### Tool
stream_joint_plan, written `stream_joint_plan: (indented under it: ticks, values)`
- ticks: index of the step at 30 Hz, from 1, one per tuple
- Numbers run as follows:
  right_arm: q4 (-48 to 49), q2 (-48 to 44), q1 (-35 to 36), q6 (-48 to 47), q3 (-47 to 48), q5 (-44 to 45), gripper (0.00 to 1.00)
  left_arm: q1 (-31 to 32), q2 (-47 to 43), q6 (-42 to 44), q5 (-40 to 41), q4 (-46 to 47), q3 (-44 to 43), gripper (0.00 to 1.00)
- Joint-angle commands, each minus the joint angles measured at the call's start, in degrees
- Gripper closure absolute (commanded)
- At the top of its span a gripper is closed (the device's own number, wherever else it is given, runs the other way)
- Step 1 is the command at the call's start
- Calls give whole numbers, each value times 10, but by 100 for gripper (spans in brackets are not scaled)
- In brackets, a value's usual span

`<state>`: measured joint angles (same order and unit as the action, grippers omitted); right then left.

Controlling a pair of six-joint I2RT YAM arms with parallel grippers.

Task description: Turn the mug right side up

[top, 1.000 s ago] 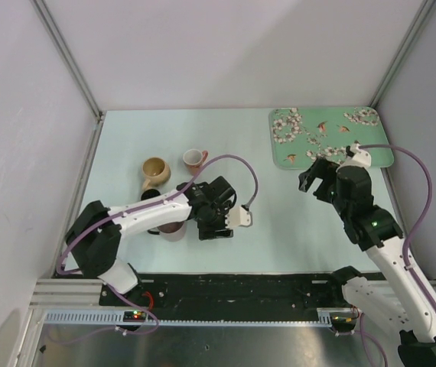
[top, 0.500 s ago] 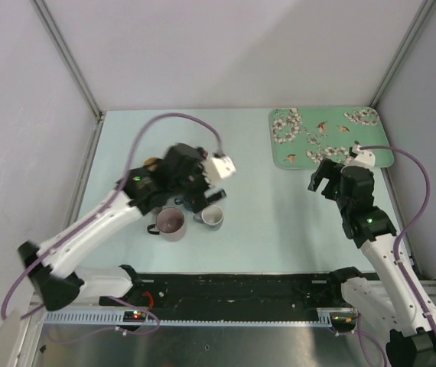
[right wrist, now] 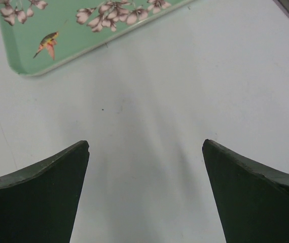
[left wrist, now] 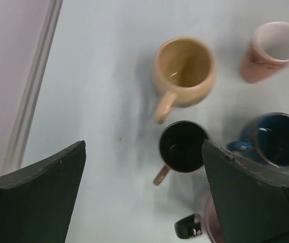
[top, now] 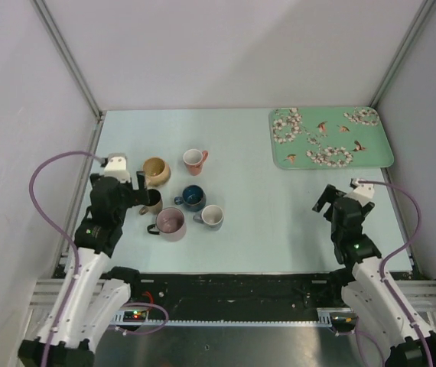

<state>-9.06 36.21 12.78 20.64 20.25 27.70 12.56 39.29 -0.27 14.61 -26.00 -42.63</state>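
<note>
Several mugs stand mouth up at the left of the table: a tan mug (top: 155,170), a pink cup (top: 195,160), a black mug (top: 151,201), a blue mug (top: 193,198), a mauve mug (top: 170,223) and a grey mug (top: 212,216). My left gripper (top: 138,194) is open and empty, just left of the black mug. The left wrist view shows the tan mug (left wrist: 185,68), black mug (left wrist: 182,146), blue mug (left wrist: 279,139) and pink cup (left wrist: 274,48) beyond my open gripper (left wrist: 143,147). My right gripper (top: 327,200) is open and empty over bare table (right wrist: 145,144).
A green flowered tray (top: 330,136) lies at the back right; its corner shows in the right wrist view (right wrist: 83,30). The enclosure's walls and metal frame posts bound the table on the left, back and right.
My left arm has swung back to the left, away from the mugs, leaving the grey mug upright and the blue mug uncovered. My right arm has drawn back toward the near edge.
</note>
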Motion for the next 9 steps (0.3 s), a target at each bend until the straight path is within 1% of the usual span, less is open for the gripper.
stream_joint_plan:
  ticks: [1,3,5,9]
  values:
    - [90,-37,0,-11,-38,16,1,-96,-29,-98,-10,154,101,0]
    - [108,-44,0,-16,-46,21,0,-115,-33,-101,-17,216,144,0]
    - [110,-44,0,-7,-48,44,1,-122,-39,-93,-9,268,177,0]
    - [102,-40,-1,26,-48,100,1,-124,-59,-106,46,296,220,0]
